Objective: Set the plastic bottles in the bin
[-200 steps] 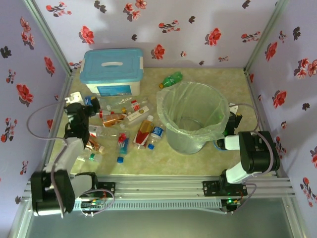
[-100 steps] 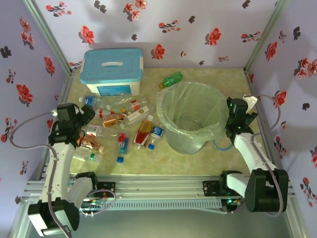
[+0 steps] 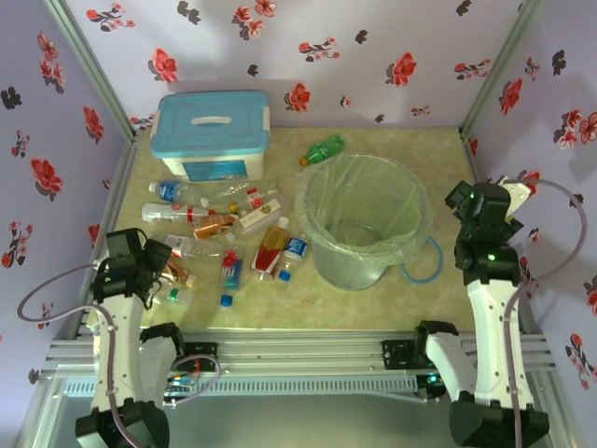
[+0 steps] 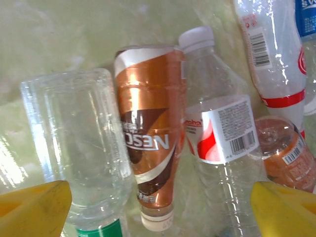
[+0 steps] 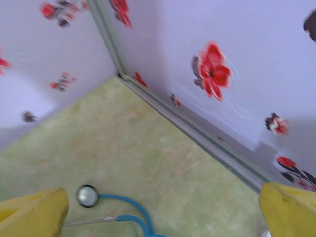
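Bottles (image 3: 219,224) lie scattered on the desk (image 3: 280,308) left of the bin (image 3: 364,224); the left hand (image 3: 140,266) hangs over their near edge, and the right hand (image 3: 485,207) is right of the bin. Left wrist: fingers (image 4: 34,207) spread open above a brown bottle (image 4: 150,133). Right wrist: fingers (image 5: 32,207) wide apart over a blue cable (image 5: 118,198).

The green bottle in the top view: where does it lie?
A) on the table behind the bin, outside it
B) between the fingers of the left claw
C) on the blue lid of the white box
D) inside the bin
A: the green bottle lies on the table just behind the rim of the bin, outside it.
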Robot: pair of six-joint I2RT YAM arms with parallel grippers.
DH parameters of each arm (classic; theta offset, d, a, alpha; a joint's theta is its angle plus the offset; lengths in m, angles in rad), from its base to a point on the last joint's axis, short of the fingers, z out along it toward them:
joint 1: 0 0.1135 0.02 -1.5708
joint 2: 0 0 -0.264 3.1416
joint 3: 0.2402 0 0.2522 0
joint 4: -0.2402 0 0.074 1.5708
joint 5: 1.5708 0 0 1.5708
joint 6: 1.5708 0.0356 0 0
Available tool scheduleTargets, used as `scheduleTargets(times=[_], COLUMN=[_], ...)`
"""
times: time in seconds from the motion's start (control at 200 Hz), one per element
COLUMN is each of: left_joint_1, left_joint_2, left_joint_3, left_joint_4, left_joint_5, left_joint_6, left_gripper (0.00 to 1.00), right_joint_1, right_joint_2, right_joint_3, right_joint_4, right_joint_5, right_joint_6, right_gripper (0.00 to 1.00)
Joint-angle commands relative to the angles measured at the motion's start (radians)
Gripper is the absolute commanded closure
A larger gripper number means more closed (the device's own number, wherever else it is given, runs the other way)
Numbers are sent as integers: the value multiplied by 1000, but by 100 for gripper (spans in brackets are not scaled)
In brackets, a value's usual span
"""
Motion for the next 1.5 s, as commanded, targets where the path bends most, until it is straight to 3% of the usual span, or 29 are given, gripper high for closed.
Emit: scheduleTargets(times=[0.0,0.125,0.29,0.4,0.61,1.155,1.495], left_joint_1=[7,-33,-213,-287,-307,-380,-433], left_joint_2=[21,123,206,301,399,619,640], left_joint_3=[-11,20,16,49,11,-46,21], left_joint_4=[1,120,246,289,404,621,569], left_joint_5=[-9,73,23,-25,-33,-8,-64], left_joint_6=[-17,-93,-289,-341,-498,-601,-580], left_gripper=[9,14,14,12,15,23,50], right_joint_1=[-4,-4,-3,-4,-4,-4,-4], right_joint_2=[-27,-31,-39,-49,-52,-71,-84], right_joint_3=[64,119,169,191,211,180,171], right_joint_4=[-68,-81,-135,-144,-178,-169,-169], right_joint_5=[-139,-225,-245,-264,-286,-245,-247], right_joint_6=[-10,-25,-45,-53,-73,-91,-109], right_gripper=[1,1,1,1,1,1,1])
